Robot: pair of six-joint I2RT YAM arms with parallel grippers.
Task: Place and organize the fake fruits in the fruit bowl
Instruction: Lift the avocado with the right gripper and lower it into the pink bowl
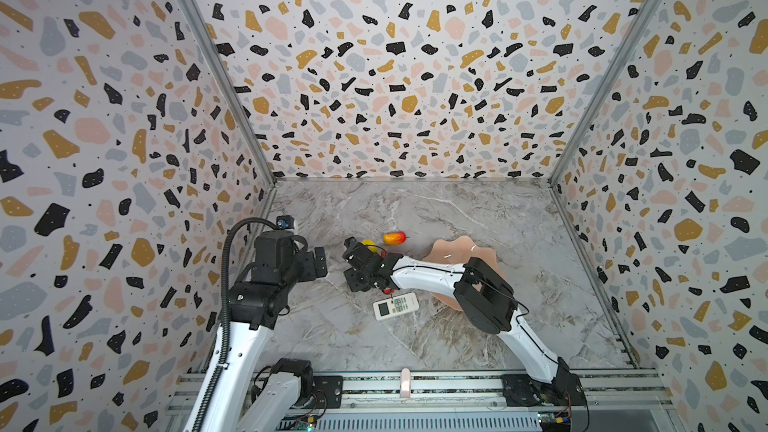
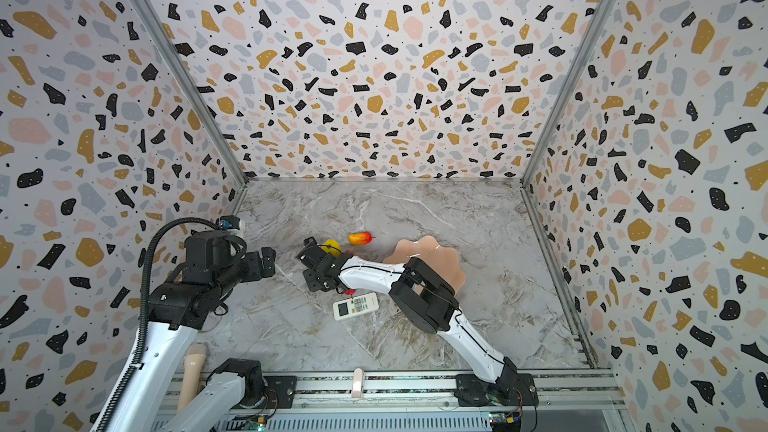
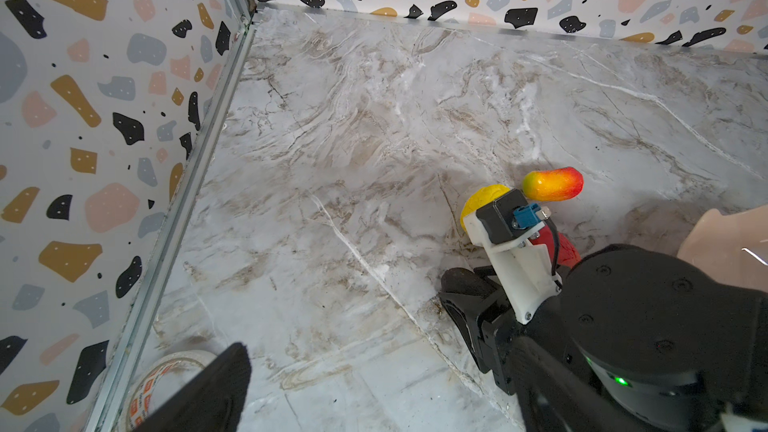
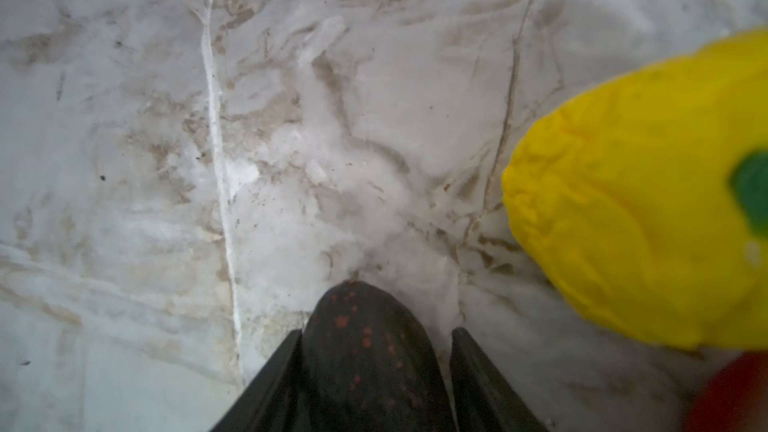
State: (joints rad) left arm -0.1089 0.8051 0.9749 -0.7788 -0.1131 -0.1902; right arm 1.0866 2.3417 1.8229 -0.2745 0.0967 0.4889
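Blackish oval sits pinched in the right tool. One yellow ball lies just beside it, one red-orange oval beyond. Whether the left tool is spread cannot be told.

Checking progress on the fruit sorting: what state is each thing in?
Fruit bowl: upright, visible part empty.
Blackish oval: on table, between fingers of right tool, grip unclear.
Yellow ball: on table, outside bowl.
Red-orange-yellow oval: on table, outside bowl.
Remote control: face up on table.

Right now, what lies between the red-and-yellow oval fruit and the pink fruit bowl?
Nothing: in both top views only bare marble tabletop separates the red-and-yellow oval fruit from the fruit bowl; the left wrist view agrees.
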